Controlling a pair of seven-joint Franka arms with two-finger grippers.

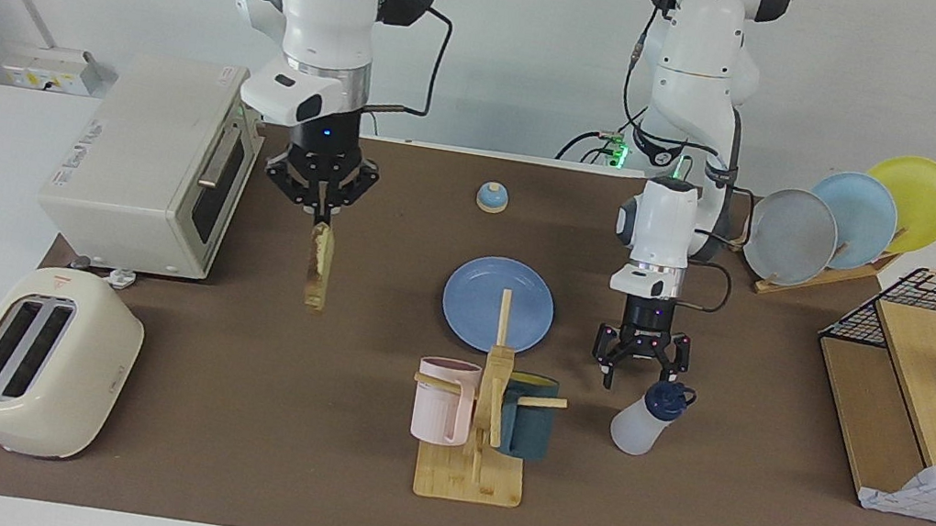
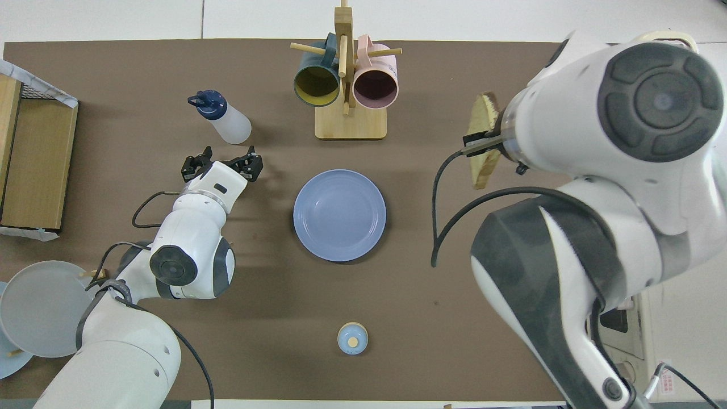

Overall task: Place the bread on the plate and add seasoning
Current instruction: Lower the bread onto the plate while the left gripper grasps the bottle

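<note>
Facing view shows the right gripper (image 1: 319, 205) in the upper left part of the frame, high over the brown mat (image 1: 301, 387), its fingertips pinched on the top edge of the bread (image 1: 319, 267). The slice hangs edge-on and upright in the air, between the toaster oven (image 1: 154, 160) and the plate (image 1: 498, 304). The plate lies flat at the centre of the frame, touching nothing. The left gripper (image 1: 641, 360) is right of the centre, its fingers spread wide and holding nothing, just above the dark cap of the seasoning (image 1: 647, 417). The bottle stands upright on the mat beside the mug rack (image 1: 477, 436).

In the overhead view the bread (image 2: 481, 142) appears at the upper right, partly under the right arm, and the plate (image 2: 339, 215) is in the middle.

A small red mark is on the toaster (image 1: 45, 362) at lower left, and a red warning sticker (image 2: 665, 384) shows at the lower right corner of the overhead view; I cannot read the writing on either.
</note>
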